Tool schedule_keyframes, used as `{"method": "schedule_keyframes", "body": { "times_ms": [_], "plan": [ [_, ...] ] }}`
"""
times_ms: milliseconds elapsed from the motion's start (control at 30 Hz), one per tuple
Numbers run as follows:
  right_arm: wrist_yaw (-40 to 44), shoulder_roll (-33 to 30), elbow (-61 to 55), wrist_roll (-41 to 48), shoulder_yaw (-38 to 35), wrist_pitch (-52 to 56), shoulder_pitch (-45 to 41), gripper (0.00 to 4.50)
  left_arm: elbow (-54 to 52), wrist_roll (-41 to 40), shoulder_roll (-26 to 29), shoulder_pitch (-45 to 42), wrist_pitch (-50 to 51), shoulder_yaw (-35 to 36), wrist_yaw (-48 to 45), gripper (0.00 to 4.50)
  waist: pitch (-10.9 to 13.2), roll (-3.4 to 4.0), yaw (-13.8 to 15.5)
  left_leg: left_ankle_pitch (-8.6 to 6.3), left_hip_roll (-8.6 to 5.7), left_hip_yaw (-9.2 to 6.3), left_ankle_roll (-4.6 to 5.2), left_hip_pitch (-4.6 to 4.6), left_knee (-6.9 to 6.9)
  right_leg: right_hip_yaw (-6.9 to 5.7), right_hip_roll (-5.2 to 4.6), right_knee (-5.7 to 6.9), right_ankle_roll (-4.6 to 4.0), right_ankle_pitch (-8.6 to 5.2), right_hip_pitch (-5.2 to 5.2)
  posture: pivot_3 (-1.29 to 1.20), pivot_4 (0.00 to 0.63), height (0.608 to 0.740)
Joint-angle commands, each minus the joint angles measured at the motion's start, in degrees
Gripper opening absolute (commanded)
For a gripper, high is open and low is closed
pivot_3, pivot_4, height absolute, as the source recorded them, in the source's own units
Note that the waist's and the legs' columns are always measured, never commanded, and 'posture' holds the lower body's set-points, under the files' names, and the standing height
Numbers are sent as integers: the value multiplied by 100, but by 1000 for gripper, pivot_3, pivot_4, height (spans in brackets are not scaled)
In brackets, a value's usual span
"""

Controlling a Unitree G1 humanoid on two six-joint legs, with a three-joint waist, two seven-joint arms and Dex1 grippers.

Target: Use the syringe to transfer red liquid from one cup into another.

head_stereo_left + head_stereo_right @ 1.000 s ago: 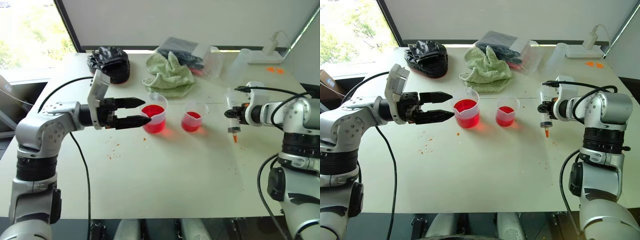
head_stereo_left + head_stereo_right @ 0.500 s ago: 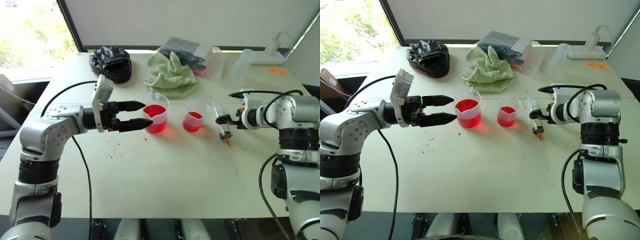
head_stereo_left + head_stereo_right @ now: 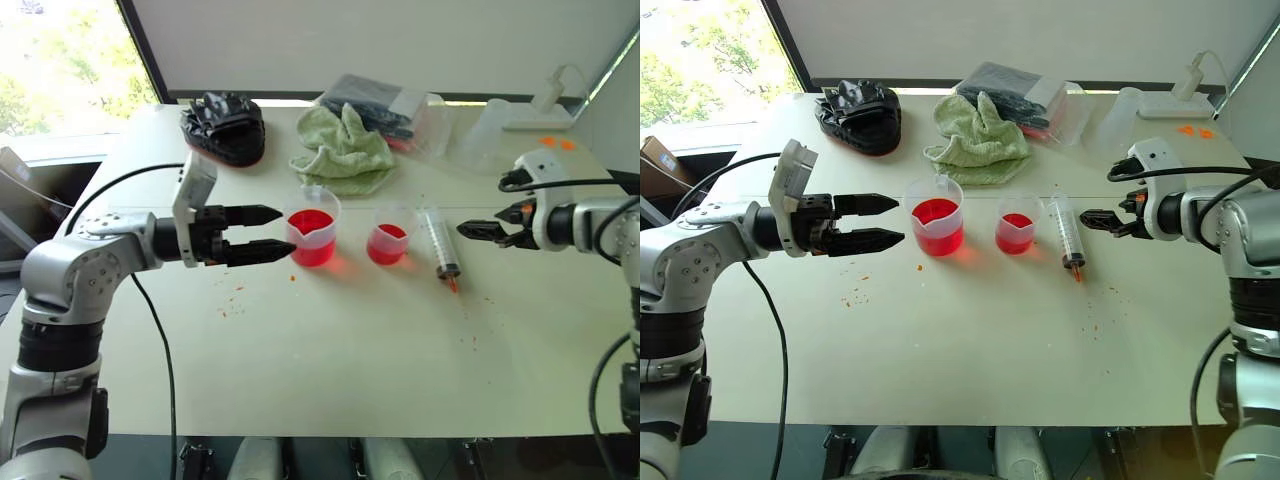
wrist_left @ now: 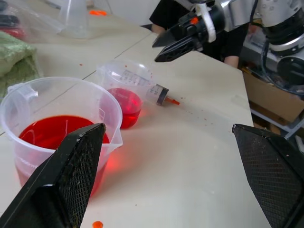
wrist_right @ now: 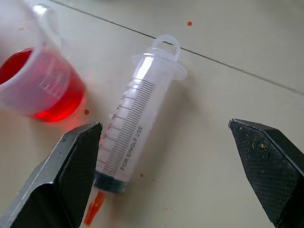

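Syringe lay flat on the table, just right of the smaller cup, long axis running from far side to near, orange tip pointing toward the near edge, plunger loop toward the green cloth. Right gripper hovered to its right, fingers spread wide, holding nothing. Left gripper hung level, fingers parted and empty, tips just left of the spouted beaker of red liquid
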Motion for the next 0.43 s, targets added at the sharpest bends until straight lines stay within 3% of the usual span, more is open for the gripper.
{"method": "schedule_keyframes", "body": {
  "times_ms": [33, 100, 267, 433],
  "plan": [
    [1508, -601, -578, 191, -296, -1479, 496, 4462, -97, 35, 259, -29, -123, 40, -175, 4500, 0, 0, 0, 0, 1, 0, 1, 1, 0, 0, 0, 0, 0, 0, 2, 0, 150, 711],
    [2211, -864, -673, 421, -549, -1889, 770, 4462, -47, 92, 419, -29, -171, 48, -249, 4500, 0, -1, -1, -1, 1, 0, 2, 4, 0, 0, 1, -1, 0, 0, 4, 0, 150, 711],
    [3019, -1138, -537, 644, -801, -2388, 829, 4462, 113, 104, 865, -12, -203, 146, -540, 4500, 1, -1, -14, -1, 4, 0, 2, 13, 1, 0, 1, -2, 0, 0, 9, 0, 150, 711],
    [3132, -1085, -569, 705, -744, -2464, 734, 4462, 207, 172, 1098, 34, -307, 150, -683, 4500, 1, -1, -5, -2, 4, 0, 4, 19, 2, 0, -1, -7, 0, 0, 17, 0, 150, 711]
  ]
}}
